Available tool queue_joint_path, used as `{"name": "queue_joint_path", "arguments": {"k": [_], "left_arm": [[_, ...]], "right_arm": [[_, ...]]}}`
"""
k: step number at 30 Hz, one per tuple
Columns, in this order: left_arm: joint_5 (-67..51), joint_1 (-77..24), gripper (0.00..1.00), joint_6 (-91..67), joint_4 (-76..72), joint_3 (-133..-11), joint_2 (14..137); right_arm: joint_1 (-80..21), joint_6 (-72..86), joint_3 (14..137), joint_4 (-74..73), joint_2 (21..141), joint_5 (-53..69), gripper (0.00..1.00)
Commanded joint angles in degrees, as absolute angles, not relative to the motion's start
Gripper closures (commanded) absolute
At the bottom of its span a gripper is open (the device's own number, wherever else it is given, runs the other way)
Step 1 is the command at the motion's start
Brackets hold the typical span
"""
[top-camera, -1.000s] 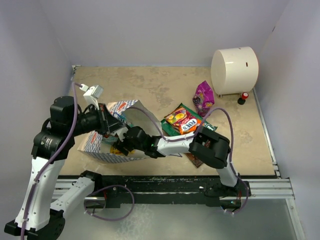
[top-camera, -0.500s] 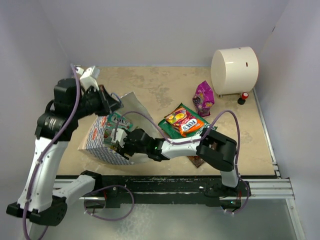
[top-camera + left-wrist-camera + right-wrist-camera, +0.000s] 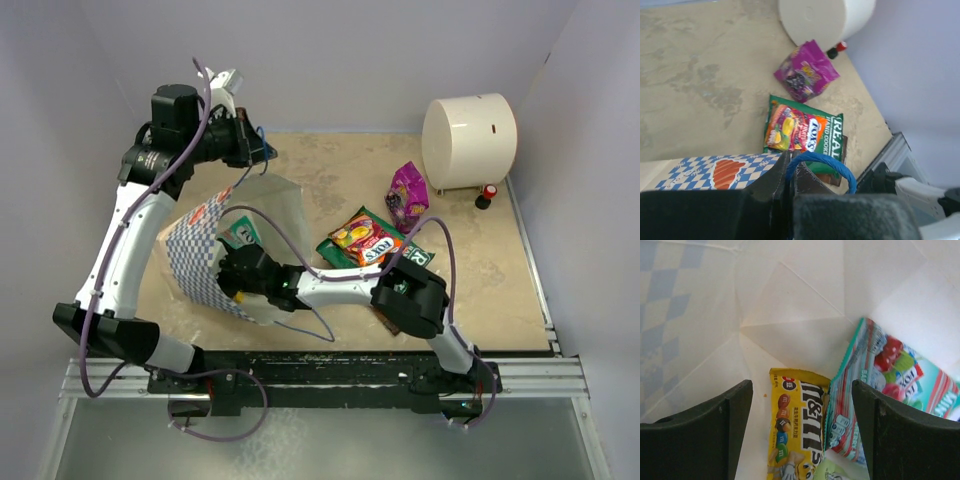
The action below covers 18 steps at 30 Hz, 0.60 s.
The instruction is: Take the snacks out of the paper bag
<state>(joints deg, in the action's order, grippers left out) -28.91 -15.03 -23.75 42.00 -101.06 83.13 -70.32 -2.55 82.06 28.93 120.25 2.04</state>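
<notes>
We are midway through emptying the paper bag (image 3: 195,255): some snacks are out and some are not. The left gripper (image 3: 790,172) is pressed together on the blue cord handle (image 3: 822,162) and holds the bag up by it, tilted, with the mouth turned toward the right arm. We cannot tell whether the bag's lower edge touches the table (image 3: 700,75). The right gripper (image 3: 800,390) is inside the bag, its fingers spread wide with nothing between them. Just beyond them, at the bottom of the bag, lie a yellow candy pack (image 3: 797,440) and a striped pack (image 3: 875,390) touching its side. Out on the table lie a magenta pouch (image 3: 805,75), a chip bag (image 3: 790,131) and a green packet (image 3: 834,137) under it. Next, we judge, the right gripper needs to reach a little deeper, straddle the yellow pack's edge, close on it and draw it out through the mouth. Meanwhile the left one should hold the bag steady.
</notes>
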Motion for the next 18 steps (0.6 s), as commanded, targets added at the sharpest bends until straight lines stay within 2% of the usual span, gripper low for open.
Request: {"name": "queue_joint_path", "arguments": {"k": [1, 9, 14, 18], "left_arm": [[-43.2, -15.4, 1.00, -19.3, 35.3, -102.4, 80.2], [-35.4, -15.6, 1.00, -20.6, 43.8, -76.5, 56.4], [-33.1, -15.6, 1.00, -25.8, 45.6, -68.5, 47.2], [-33.3, -15.6, 1.00, -28.8, 44.0, -66.2, 44.9]], "right_arm": [[-71.5, -0.7, 87.8, 27.0, 122.1, -0.5, 0.18], [-69.6, 1.0, 78.7, 26.1, 119.1, -6.9, 0.16], [-69.2, 0.6, 71.3, 26.8, 114.5, -8.5, 0.16], [-69.1, 0.3, 69.4, 26.0, 112.3, -12.1, 0.13]]}}
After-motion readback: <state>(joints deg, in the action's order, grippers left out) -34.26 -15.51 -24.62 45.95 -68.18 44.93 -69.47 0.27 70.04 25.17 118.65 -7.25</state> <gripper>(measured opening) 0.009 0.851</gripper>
